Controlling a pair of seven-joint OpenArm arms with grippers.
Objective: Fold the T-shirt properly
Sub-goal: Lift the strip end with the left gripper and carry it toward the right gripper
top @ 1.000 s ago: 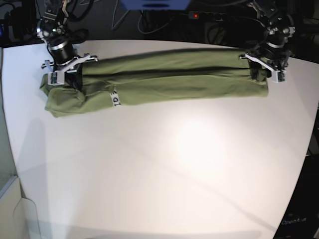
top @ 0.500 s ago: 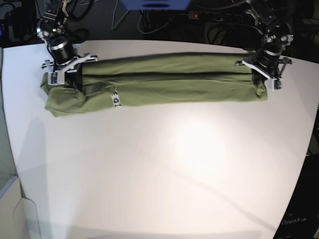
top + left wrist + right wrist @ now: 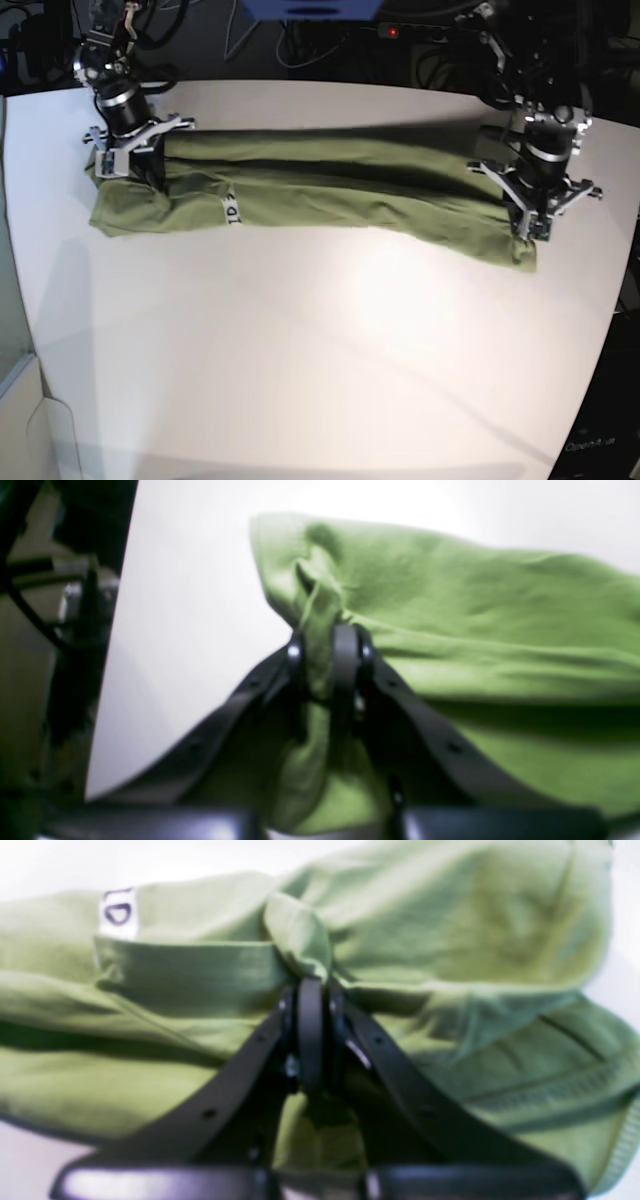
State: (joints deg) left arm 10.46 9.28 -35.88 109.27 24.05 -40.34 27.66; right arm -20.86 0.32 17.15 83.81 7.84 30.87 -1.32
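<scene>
Both ends are pinched: on the base view's left, the right gripper (image 3: 122,158) is clamped on the T-shirt (image 3: 320,190), a long band across the white table (image 3: 320,360); rightwards, the left gripper (image 3: 530,205) nips its other end. Best carry both ends evenly, cloth taut.

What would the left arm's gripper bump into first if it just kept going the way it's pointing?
Nothing new: the left gripper points down with its fingers already shut on a fold of the T-shirt. Straight on, it would press that cloth onto the white table well below, though the depth is hard to judge.
</scene>
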